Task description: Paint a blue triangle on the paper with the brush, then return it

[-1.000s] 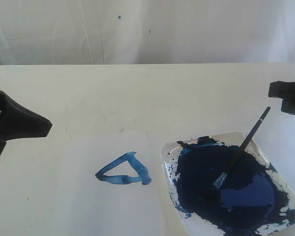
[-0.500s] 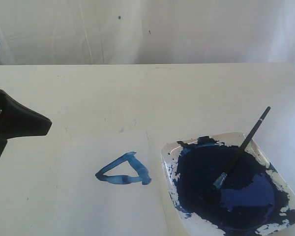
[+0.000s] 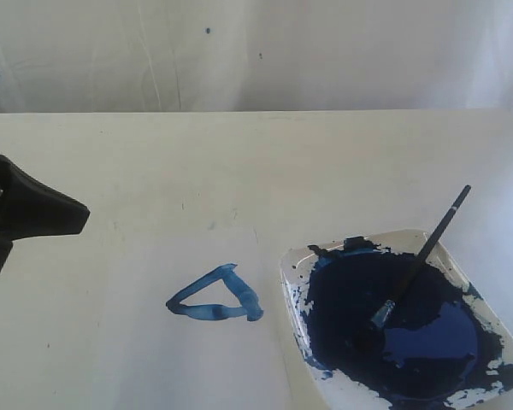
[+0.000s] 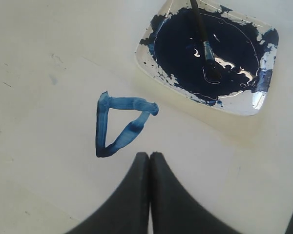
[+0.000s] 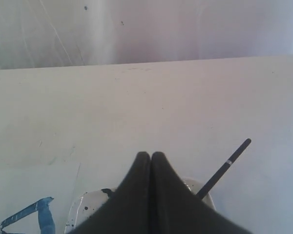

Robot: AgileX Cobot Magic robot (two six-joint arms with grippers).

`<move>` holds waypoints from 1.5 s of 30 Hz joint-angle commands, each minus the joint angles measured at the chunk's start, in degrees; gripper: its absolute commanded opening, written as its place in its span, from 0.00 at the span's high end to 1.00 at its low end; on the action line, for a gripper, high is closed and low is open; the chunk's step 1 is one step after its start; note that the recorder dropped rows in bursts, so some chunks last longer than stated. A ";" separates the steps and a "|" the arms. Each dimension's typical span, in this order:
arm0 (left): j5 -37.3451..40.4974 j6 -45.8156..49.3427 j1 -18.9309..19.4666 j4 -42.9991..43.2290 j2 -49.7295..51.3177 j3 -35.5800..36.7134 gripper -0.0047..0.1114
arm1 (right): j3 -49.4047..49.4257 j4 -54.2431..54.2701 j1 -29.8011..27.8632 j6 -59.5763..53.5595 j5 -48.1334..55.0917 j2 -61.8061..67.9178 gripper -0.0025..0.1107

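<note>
A small blue triangle (image 3: pixel 214 295) (image 4: pixel 122 124) (image 5: pixel 31 219) is painted on the white paper (image 3: pixel 154 350) (image 4: pixel 49 161). The brush (image 3: pixel 419 260) (image 4: pixel 201 29) (image 5: pixel 223 168) leans in the white paint tray (image 3: pixel 297 256) (image 4: pixel 244 108), bristles in the dark blue pool, black handle sticking out over the rim. My left gripper (image 3: pixel 84 215) (image 4: pixel 150 155) is shut and empty, hovering at the left, just short of the triangle. My right gripper (image 5: pixel 151 154) is shut and empty, above the tray; in the exterior view only a sliver shows at the right edge.
The cream table (image 3: pixel 265 162) runs back to a white backdrop (image 3: pixel 256 51). The tray (image 5: pixel 80 207) stands at the front right, next to the paper's right edge.
My right gripper has drawn back to the right, nearly out of the exterior view. The brush, tray, triangle and left gripper have not moved.
</note>
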 commanded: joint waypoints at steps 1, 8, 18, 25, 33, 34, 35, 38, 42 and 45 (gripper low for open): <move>0.59 -0.04 -0.09 -1.02 -0.30 0.32 0.96 | 0.26 -0.11 1.96 -0.64 -0.86 -4.08 0.98; 0.59 -0.04 -0.09 -1.02 -0.30 0.32 0.96 | 0.26 -0.11 7.30 -0.64 -0.73 -14.81 0.98; 0.59 -0.04 -0.09 -1.02 -0.30 0.32 0.96 | 0.26 -0.11 7.30 -0.64 -0.73 -18.65 0.98; 0.45 -0.04 -0.09 -1.02 -0.30 0.32 0.96 | 0.26 -0.11 7.30 -0.64 -0.73 -18.65 0.98; 0.45 -0.04 -0.09 -1.02 -0.30 0.32 0.96 | 0.26 -0.11 7.30 -0.64 -0.73 -18.65 0.98; 0.45 -0.04 -0.09 -1.02 -0.30 0.32 0.96 | 0.26 -0.11 7.30 -0.64 -0.73 -18.65 0.98; 0.45 -0.04 -0.09 -1.02 -0.30 0.32 0.96 | 0.26 -0.11 7.30 -0.64 -0.73 -18.65 0.98; 0.45 -0.04 -0.09 -1.02 -0.30 0.32 0.96 | 0.26 -8.67 7.30 -0.64 -0.04 -18.66 0.98; 0.45 -0.04 -0.09 -1.02 -0.30 0.32 0.96 | 0.26 -20.77 7.30 1.04 0.60 -18.66 0.98; 0.45 -0.04 -0.09 -1.02 -0.30 0.32 0.96 | 0.26 -22.93 7.30 1.04 0.60 -19.07 0.98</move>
